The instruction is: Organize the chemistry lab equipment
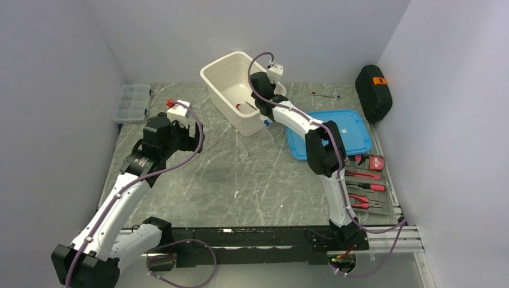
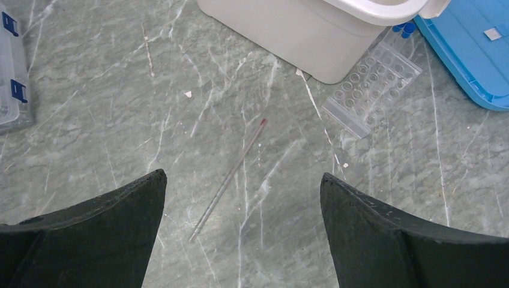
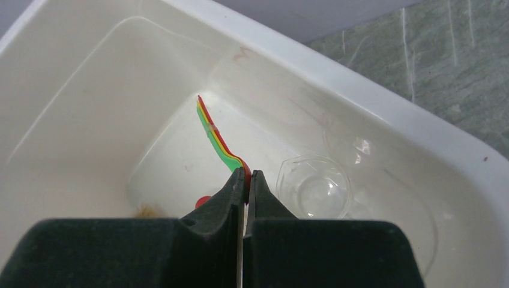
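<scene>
My right gripper [image 3: 247, 173] is down inside the white tub [image 3: 360, 90] and shut on a stack of thin green, yellow and red scoops [image 3: 213, 135]. A clear cup [image 3: 313, 187] lies beside it on the tub floor. A small red piece [image 3: 203, 201] shows by the left finger. My left gripper [image 2: 241, 175] is open and empty above the table. A thin glass rod with a red tip [image 2: 227, 180] lies below it. The clear plastic tube rack [image 2: 372, 84] leans at the tub's corner, with blue-capped vials [image 2: 403, 27] at its far end.
The white tub [image 1: 216, 66] stands at the back centre. A blue lid [image 1: 348, 129] lies right of it. A tray of red-handled tools [image 1: 366, 186] is at the right, a black case [image 1: 373, 90] at back right, and a clear organizer box [image 1: 133, 102] at back left.
</scene>
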Controlling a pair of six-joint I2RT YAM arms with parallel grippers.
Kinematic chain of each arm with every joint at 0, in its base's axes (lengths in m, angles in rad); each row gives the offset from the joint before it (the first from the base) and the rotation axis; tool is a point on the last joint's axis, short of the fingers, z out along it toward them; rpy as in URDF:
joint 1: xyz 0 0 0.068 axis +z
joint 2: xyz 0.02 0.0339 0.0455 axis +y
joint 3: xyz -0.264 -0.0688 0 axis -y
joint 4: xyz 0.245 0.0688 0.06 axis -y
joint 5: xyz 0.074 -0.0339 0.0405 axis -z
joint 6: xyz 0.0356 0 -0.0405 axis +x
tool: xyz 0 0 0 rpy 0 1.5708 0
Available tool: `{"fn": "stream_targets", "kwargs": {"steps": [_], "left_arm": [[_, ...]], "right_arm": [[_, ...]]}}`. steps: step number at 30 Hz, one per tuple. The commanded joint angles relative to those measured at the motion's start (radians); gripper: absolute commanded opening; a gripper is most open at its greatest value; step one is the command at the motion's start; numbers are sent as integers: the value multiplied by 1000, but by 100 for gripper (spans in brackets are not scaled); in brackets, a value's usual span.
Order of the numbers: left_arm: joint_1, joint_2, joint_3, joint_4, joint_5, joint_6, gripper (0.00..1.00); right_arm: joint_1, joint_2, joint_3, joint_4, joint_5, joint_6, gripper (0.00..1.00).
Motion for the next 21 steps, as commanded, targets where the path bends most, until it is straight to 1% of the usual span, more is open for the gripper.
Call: {"fn": "stream_targets", "kwargs": {"steps": [1,5,7,9,13,16,19,21], "left_arm": [[2,-22,21,14,-8,-6,99],[2,-24,21,13,-8,-5,99],[2,-24,21,12,-5,-5,99],[2,-23,23,11,-3,-5,99],[2,-18,23,12,-3,-8,99],[3,-5,25,15,39,-13,99],[7,14,29,15,75,-13,99],[19,33,31,16,98,-13,99]], "right_arm": [[3,16,38,-3,33,26,0],[2,14,30,-1,35,24,11],[3,9,25,2,33,23,21],[2,3,20,6,30,20,26],[3,-13,5,21,26,11,33],[5,-32,-15,41,25,0,39],[7,-73,-59,87,20,-26,43],[15,-111,-92,148,14,-57,46]]}}
